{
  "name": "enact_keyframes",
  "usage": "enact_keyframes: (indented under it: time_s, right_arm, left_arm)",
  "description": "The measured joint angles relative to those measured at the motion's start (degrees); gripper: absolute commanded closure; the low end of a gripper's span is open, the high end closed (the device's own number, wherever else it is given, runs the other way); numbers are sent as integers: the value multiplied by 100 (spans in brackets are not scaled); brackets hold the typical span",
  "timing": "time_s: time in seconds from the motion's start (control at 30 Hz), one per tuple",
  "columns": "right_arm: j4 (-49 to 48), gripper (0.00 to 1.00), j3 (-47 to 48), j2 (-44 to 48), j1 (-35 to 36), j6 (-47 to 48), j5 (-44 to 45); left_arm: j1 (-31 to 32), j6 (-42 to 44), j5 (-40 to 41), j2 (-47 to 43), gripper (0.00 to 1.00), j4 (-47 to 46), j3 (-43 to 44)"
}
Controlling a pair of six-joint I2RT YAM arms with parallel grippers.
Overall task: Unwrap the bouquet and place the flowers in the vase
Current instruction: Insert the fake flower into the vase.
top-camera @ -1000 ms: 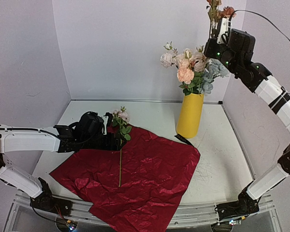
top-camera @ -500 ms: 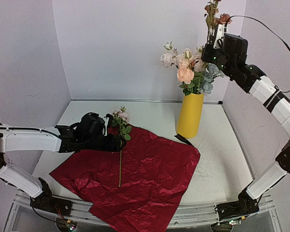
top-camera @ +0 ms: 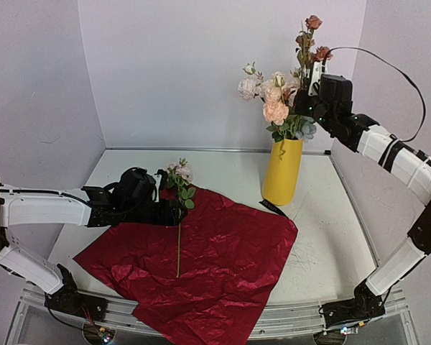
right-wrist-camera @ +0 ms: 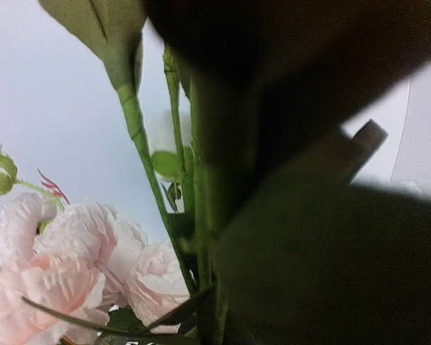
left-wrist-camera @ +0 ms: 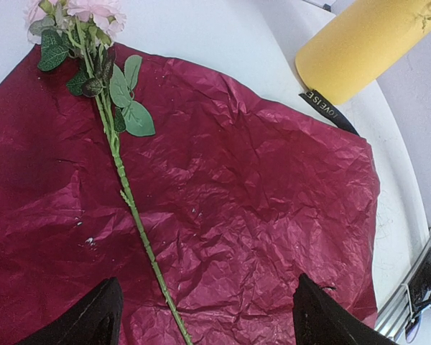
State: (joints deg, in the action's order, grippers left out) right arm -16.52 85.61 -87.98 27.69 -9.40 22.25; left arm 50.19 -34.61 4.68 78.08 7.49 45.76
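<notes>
The overhead view alone shows the right hand, at upper right, closed on the thin stems of a rusty-brown flower sprig held upright above the tall matte yellow cylinder vase. The vase stands right of centre holding white, peach and pale blue artificial blooms. The right wrist view gives only green stems and pale pink blooms at lower left; a dark blur hides the fingers.

The left wrist view shows the left hand open. Its fingers are cut off at the bottom edge and straddle the stem of a pink-headed flower. That flower lies on the flat dark red crinkled wrapping sheet, its bloom cropped at top left. A black ribbon lies beside the vase.
</notes>
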Motion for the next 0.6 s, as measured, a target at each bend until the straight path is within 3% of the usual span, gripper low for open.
enact_keyframes:
  time_s: [0.6]
  right_arm:
    - [-1684,100,-1646,266,-3,235,-694]
  left_arm:
    - [0,2,3,0,17,2,0]
